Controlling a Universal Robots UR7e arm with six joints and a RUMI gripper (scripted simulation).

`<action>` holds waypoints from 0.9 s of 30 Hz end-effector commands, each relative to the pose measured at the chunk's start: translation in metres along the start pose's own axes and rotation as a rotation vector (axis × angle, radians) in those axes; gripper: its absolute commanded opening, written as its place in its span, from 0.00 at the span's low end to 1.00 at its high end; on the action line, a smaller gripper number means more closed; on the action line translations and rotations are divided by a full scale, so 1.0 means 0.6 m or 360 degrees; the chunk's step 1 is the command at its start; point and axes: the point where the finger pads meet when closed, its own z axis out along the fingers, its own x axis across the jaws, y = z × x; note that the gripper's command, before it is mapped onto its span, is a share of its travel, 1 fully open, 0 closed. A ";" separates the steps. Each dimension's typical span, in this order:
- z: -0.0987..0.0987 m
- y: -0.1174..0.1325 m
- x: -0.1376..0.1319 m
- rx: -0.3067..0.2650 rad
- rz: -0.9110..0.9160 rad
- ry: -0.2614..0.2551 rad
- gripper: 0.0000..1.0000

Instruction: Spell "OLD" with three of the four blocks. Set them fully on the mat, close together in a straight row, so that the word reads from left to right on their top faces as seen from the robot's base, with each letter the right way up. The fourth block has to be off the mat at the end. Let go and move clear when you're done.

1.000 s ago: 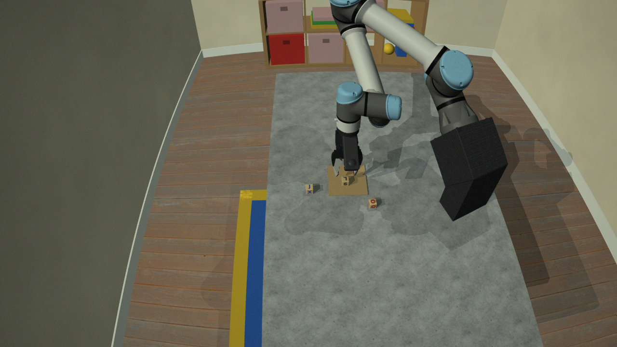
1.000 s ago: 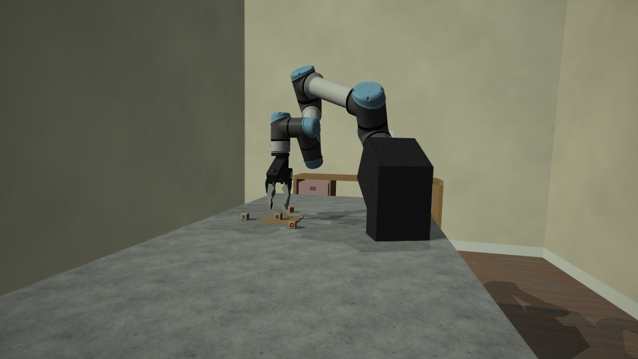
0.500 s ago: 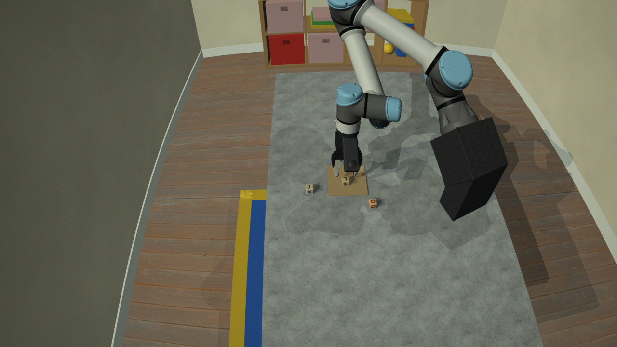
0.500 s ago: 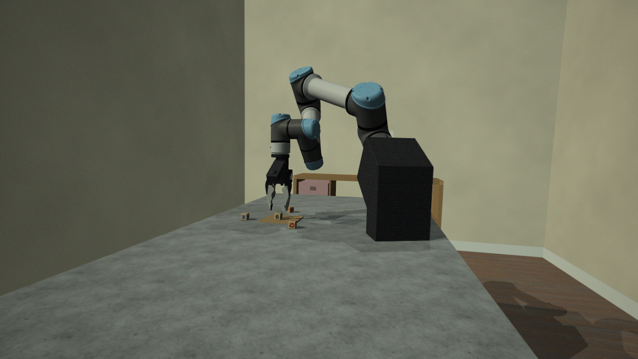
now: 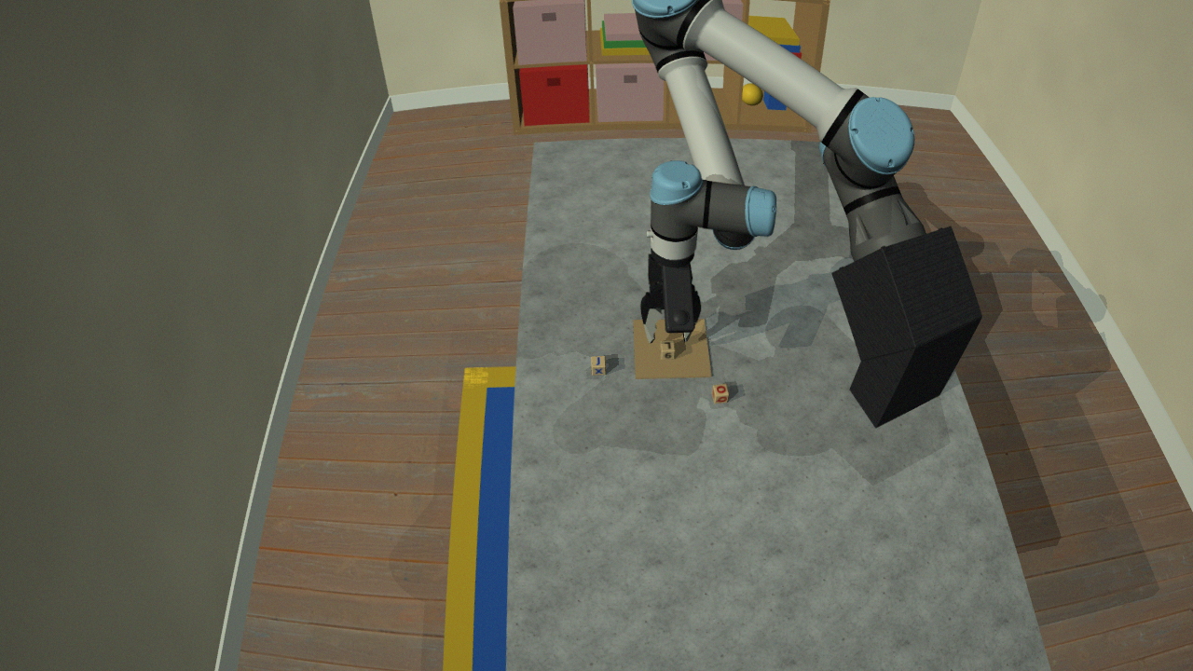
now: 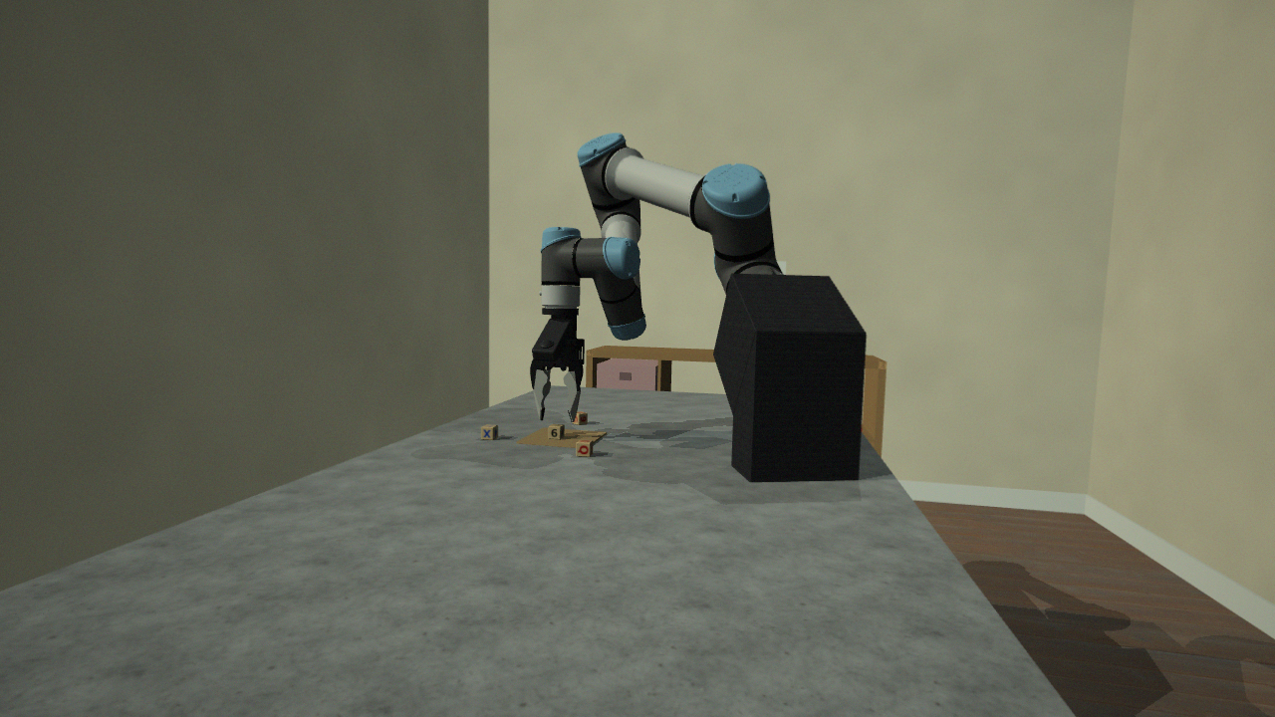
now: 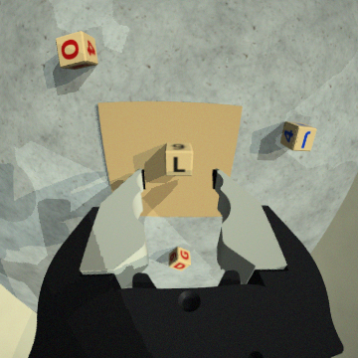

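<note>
Block of pale wood, cube-shaped, with a black L on its top face and a black 6 on a side [image 5: 667, 350] [image 6: 555, 432] [image 7: 179, 161], lies on the flat tan square mat [image 5: 651, 367] [image 6: 532, 439] [image 7: 124, 119], near its middle. In the top view, the pale wooden cube with a blue J and X [image 5: 597, 365] [image 6: 488, 432] [image 7: 298, 136] sits off the mat toward nine o'clock, and the pale wooden cube with red O markings [image 5: 719, 392] [image 6: 584, 449] [image 7: 77, 50] sits off it between four and five o'clock. The pale wooden cube with a red D and G [image 6: 581, 418] [image 7: 180, 259] is off the mat at six o'clock in the wrist view; I cannot tell which letter is its top face. All rest on the grey mottled tabletop [image 5: 667, 542] [image 6: 445, 580] [image 7: 199, 50]. The black two-jaw gripper with grey fingers [image 5: 668, 338] [image 6: 557, 416] is partly open, holding nothing, its tips apart above the mat, at six o'clock from the L cube in the wrist view; OLD is unspelled, with only the L on the mat
</note>
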 end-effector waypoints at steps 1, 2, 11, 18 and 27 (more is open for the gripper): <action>0.003 0.000 0.000 0.0000 0.0000 0.0001 0.37; 0.005 0.000 0.000 0.0000 0.0000 0.0001 0.37; 0.031 0.000 0.000 0.0000 0.0000 0.0001 0.37; 0.045 0.000 0.000 0.0000 0.0000 0.0001 0.37; 0.052 0.000 0.000 0.0000 0.0000 0.0001 0.37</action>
